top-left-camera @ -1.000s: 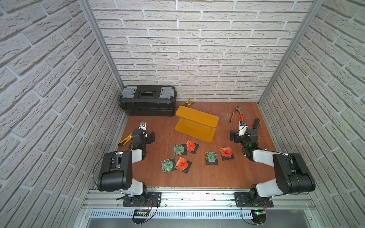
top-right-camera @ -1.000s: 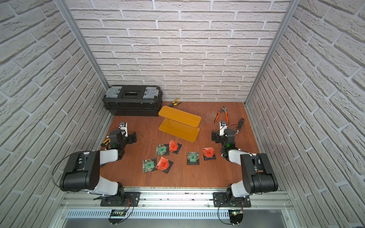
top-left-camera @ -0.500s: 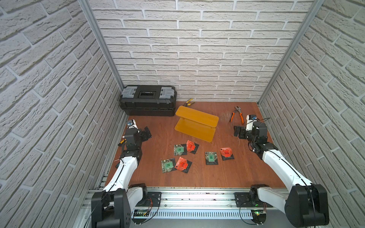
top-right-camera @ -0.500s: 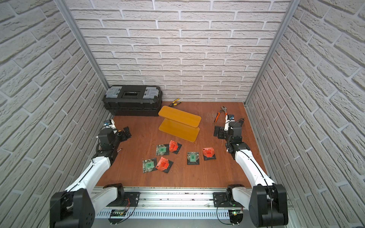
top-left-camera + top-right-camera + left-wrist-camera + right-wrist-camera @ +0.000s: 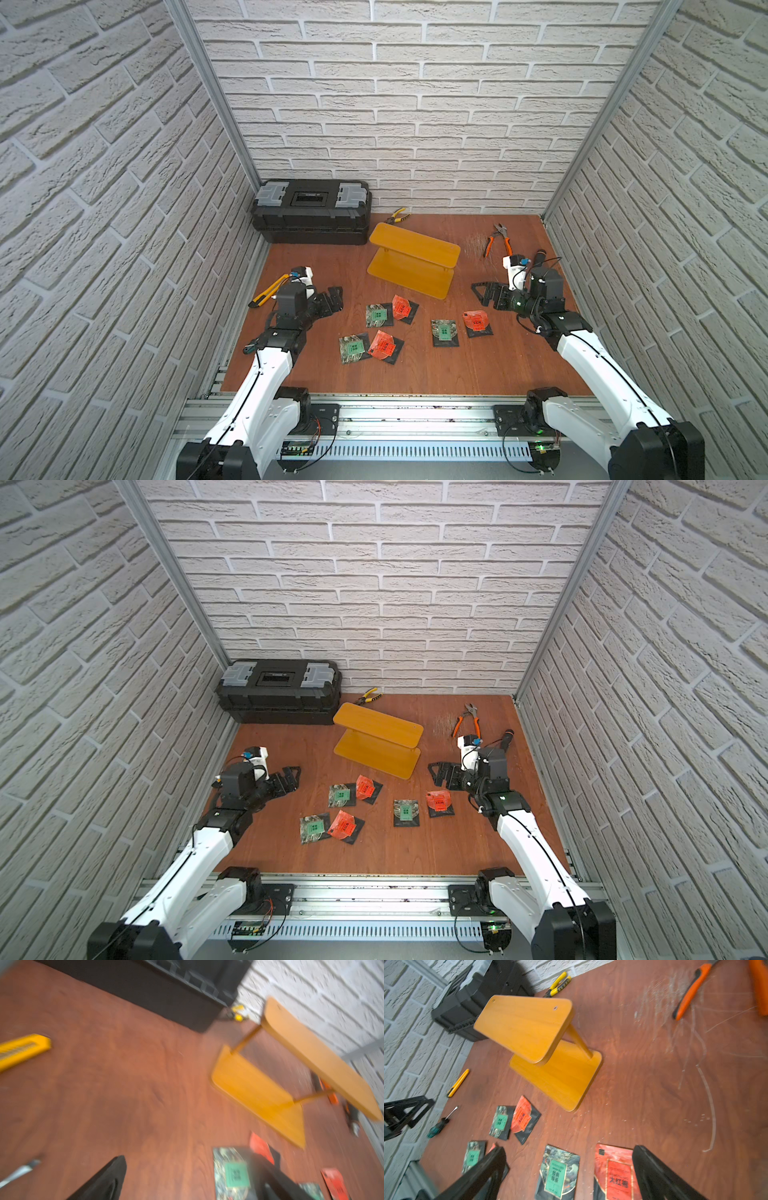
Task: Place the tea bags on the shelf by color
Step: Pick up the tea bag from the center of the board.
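Several tea bags lie flat on the brown table, three green ones (image 5: 376,315) (image 5: 353,347) (image 5: 444,330) and three red ones (image 5: 401,306) (image 5: 383,345) (image 5: 476,321). The yellow-orange two-tier shelf (image 5: 413,259) (image 5: 376,746) stands behind them with both boards bare. My left gripper (image 5: 332,297) (image 5: 187,1184) is open and empty, left of the bags. My right gripper (image 5: 484,293) (image 5: 569,1176) is open and empty, just right of them. In the right wrist view a green bag (image 5: 558,1174) and a red bag (image 5: 614,1176) lie between its fingers' line of sight.
A black toolbox (image 5: 311,216) sits at the back left, with yellow pliers (image 5: 397,216) beside it. Orange pliers (image 5: 496,241) lie at the back right. A yellow utility knife (image 5: 266,291) and a screwdriver (image 5: 440,1124) lie by the left wall.
Both arms have unfolded from their tucked poses and stretched forward. Their grippers have swung inward toward the tea bags and stayed open. The bags and shelf have not moved.
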`<action>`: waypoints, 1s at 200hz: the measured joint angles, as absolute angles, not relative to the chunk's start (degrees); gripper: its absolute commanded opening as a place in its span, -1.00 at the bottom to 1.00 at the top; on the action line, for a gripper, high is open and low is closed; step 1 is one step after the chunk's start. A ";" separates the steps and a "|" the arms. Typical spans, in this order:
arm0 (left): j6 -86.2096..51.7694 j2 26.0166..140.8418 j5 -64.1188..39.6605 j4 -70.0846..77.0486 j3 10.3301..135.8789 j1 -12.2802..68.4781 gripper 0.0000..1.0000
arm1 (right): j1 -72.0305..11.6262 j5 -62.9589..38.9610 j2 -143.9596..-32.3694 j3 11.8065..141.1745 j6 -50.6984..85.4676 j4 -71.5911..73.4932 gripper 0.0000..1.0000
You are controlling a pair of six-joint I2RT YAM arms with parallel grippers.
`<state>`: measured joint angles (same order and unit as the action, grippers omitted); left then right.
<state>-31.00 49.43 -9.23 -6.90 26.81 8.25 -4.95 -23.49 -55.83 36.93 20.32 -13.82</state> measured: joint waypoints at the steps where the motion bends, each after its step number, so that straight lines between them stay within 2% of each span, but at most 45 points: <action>1: -31.03 49.43 -9.23 -6.94 26.81 8.43 0.97 | -5.08 -23.53 -55.81 36.93 20.32 -13.87 0.99; 65: -35.14 48.34 -6.92 -10.50 26.26 20.86 0.97 | -19.07 -24.56 -53.04 35.46 21.08 -16.51 0.90; 126: -41.01 41.80 -3.90 -10.96 21.02 28.40 0.97 | -31.16 -22.55 -54.17 33.91 25.34 -14.76 0.80; 200: -46.37 39.70 -0.27 -12.34 19.59 35.24 0.97 | -43.33 -18.79 -69.10 34.89 29.21 -7.42 0.70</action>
